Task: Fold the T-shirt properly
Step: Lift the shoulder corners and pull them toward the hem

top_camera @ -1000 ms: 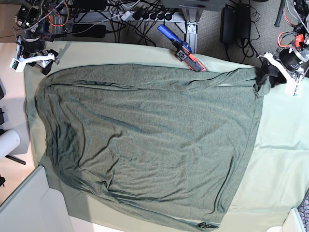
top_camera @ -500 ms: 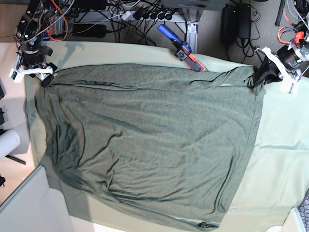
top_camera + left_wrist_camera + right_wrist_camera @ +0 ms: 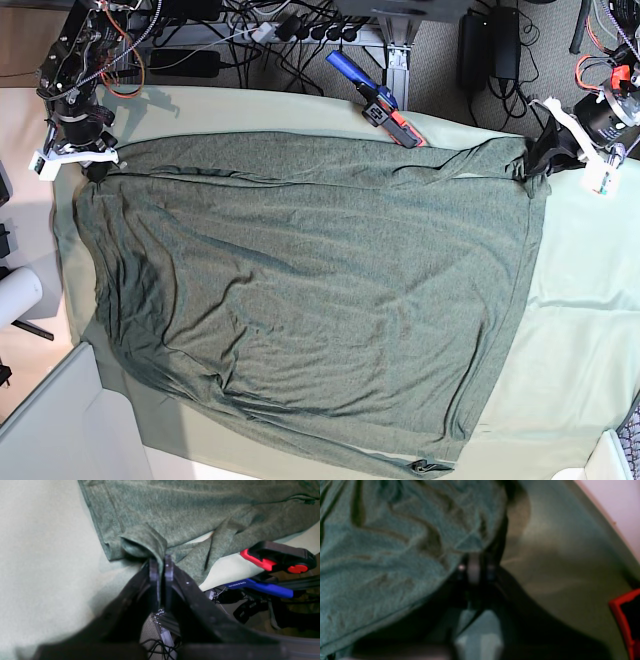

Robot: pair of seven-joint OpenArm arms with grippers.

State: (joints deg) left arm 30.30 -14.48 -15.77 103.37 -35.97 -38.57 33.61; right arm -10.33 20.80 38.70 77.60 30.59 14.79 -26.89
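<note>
The dark olive T-shirt [image 3: 310, 290] lies spread and wrinkled over the pale green table cloth [image 3: 580, 300]. My left gripper [image 3: 537, 160] is at the shirt's far right corner. In the left wrist view, the left gripper [image 3: 161, 563] is shut on a folded edge of the T-shirt [image 3: 175, 510]. My right gripper [image 3: 95, 165] is at the shirt's far left corner. In the blurred right wrist view, the right gripper [image 3: 475, 567] looks shut on the edge of the T-shirt [image 3: 382, 555].
A blue and red clamp [image 3: 385, 105] grips the table's back edge and touches the shirt's top hem; it also shows in the left wrist view [image 3: 275, 557]. Cables and power bricks lie behind the table. A white roll [image 3: 15, 295] and a grey bin [image 3: 50, 420] stand at the left.
My right gripper came down from above the back left of the table to the shirt's left corner. My left gripper kept its hold and shifted slightly.
</note>
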